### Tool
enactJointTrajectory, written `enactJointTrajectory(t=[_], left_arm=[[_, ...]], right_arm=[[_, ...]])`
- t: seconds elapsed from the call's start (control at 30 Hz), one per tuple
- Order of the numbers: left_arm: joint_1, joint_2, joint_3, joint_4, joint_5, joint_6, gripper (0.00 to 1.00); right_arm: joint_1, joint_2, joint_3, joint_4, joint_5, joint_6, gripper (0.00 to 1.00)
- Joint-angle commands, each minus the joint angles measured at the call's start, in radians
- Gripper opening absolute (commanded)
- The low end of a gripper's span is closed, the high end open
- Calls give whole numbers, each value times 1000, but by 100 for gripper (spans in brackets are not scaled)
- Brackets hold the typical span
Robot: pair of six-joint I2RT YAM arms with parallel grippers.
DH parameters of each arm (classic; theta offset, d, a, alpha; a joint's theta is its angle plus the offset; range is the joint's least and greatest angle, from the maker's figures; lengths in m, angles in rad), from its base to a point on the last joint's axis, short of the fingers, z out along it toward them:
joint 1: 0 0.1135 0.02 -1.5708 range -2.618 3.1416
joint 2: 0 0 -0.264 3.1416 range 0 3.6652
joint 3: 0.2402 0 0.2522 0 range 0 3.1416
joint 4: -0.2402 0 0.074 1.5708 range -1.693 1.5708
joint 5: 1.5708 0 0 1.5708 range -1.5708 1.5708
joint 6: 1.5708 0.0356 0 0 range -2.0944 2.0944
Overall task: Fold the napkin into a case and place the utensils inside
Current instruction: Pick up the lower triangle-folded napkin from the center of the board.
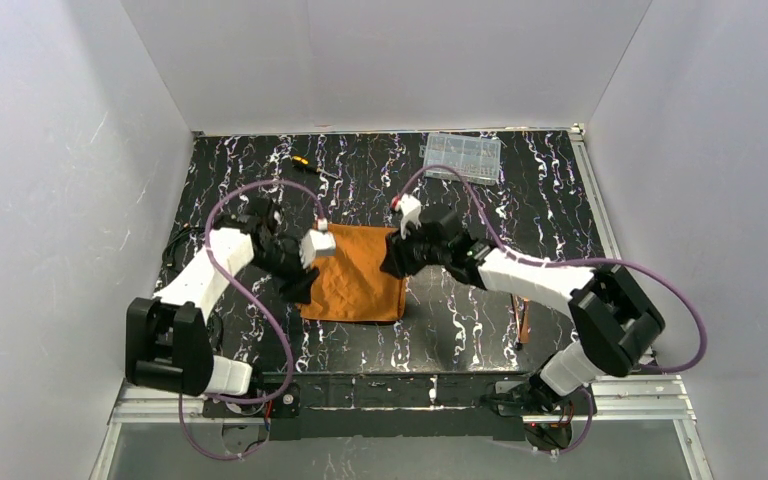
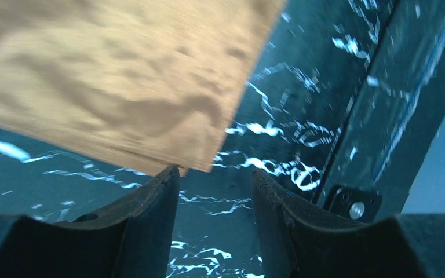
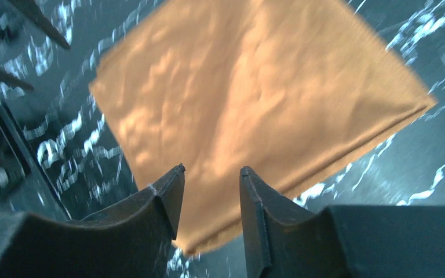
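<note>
The rust-orange napkin (image 1: 355, 275) lies flat on the black marbled table, folded into a rectangle with layered edges; it also fills the upper part of the left wrist view, napkin (image 2: 116, 75), and of the right wrist view, napkin (image 3: 255, 98). My left gripper (image 1: 302, 288) hovers at its left edge, open and empty, left gripper (image 2: 215, 179), just off a near corner. My right gripper (image 1: 393, 264) stands at the right edge, open with nothing between its fingers, right gripper (image 3: 211, 171), above the cloth. Slim copper utensils (image 1: 523, 322) lie right of the napkin, partly hidden by the right arm.
A clear plastic compartment box (image 1: 462, 156) sits at the back right. A yellow-and-black screwdriver (image 1: 308, 163) lies at the back left. White walls enclose the table on three sides. Purple cables loop over both arms.
</note>
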Motion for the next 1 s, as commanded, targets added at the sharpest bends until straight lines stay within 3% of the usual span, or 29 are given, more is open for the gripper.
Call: enactJointTrajectory(t=[0.0, 0.17, 0.33, 0.63, 0.97], left_arm=[[-37, -88, -150, -38, -1, 365, 47], [-65, -103, -211, -8, -67, 502, 47], [-76, -124, -311, 150, -135, 602, 45], [-96, -46, -336, 305, -202, 601, 43], [-96, -8, -359, 329, -209, 625, 38]], right_arm=[[57, -116, -95, -78, 45, -168, 51], [89, -185, -111, -126, 45, -278, 56], [129, -172, -105, -159, 23, -323, 58], [198, -123, -98, -199, -1, -448, 63], [247, -144, -171, -135, 6, -627, 75]])
